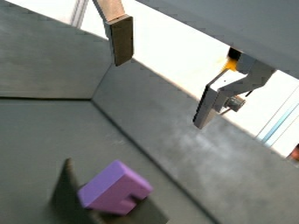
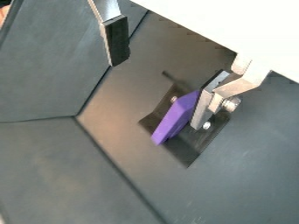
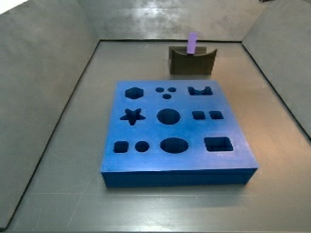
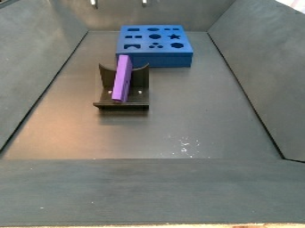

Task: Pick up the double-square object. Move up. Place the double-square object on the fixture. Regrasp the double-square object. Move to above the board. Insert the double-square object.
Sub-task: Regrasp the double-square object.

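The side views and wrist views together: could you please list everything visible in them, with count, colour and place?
double-square object: one, light purple, standing in the fixture, leaning against its upright; also seen from above in a wrist view.
fixture: one, dark olive-brown, on the floor beyond the far edge of the board, apart from it.
board: one, blue with dark shaped cut-outs, flat on the floor mid-enclosure; none of the cut-outs shows a piece in it.
enclosure walls: grey, around the floor.
end effector: one, silver fingers with dark pads, above the fixture, open and apart from the double-square object; fingertips visible at the top edge of a side view.
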Controlling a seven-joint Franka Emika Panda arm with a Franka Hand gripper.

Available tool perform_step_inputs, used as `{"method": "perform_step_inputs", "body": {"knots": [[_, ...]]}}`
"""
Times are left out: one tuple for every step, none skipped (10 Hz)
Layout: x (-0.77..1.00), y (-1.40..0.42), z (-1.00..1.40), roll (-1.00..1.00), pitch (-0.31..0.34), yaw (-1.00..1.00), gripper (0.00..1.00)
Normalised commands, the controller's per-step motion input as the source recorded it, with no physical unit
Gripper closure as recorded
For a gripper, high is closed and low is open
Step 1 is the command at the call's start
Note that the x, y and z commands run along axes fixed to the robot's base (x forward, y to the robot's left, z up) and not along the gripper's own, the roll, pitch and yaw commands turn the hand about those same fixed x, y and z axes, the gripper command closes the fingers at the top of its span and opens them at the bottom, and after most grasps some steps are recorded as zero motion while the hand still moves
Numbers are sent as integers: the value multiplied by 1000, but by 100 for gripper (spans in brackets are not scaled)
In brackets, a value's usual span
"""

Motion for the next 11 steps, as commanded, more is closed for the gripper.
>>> {"method": "perform_step_inputs", "body": {"knots": [[96,-43,-17,797,119,73,0],[102,-44,-23,612,126,90,0],[96,-46,-20,367,123,115,0],[91,-30,-11,227,111,136,0],[34,76,-1000,126,270,166,0],[37,76,-1000,111,244,176,0],[58,65,-1000,100,175,227,0],[64,62,-1000,98,142,244,0],[80,53,-1000,92,59,248,0],[88,49,-1000,91,26,244,0],[109,41,-1000,87,-47,202,0]]}}
